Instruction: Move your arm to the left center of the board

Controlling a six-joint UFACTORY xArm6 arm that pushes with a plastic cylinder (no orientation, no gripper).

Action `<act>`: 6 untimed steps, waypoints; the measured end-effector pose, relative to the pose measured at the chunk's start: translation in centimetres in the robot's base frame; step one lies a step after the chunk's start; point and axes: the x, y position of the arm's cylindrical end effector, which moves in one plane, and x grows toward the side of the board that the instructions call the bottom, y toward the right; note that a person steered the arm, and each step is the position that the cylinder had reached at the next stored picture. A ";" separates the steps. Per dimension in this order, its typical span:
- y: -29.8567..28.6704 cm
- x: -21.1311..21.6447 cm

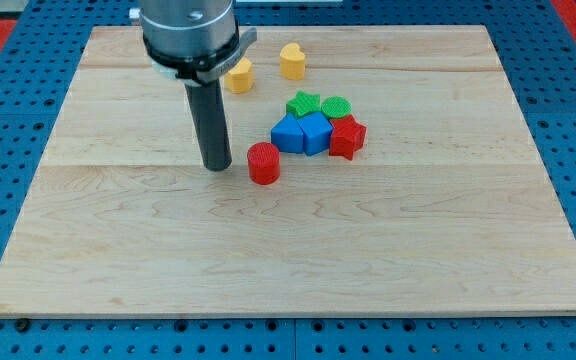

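Note:
My tip rests on the wooden board, a little left of the board's middle. A red cylinder stands just right of the tip, apart from it by a small gap. Further right sits a tight cluster: a blue triangular block, a blue block, a red star, a green star and a green cylinder. Two yellow blocks lie near the view's top: one partly behind the arm, and a heart-shaped one.
The arm's grey housing hangs over the board's top left part. A blue pegboard surrounds the board on all sides.

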 end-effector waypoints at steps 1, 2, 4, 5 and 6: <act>3.7 0.6; 7.8 0.3; 10.3 -0.3; 7.9 3.5; 2.6 0.5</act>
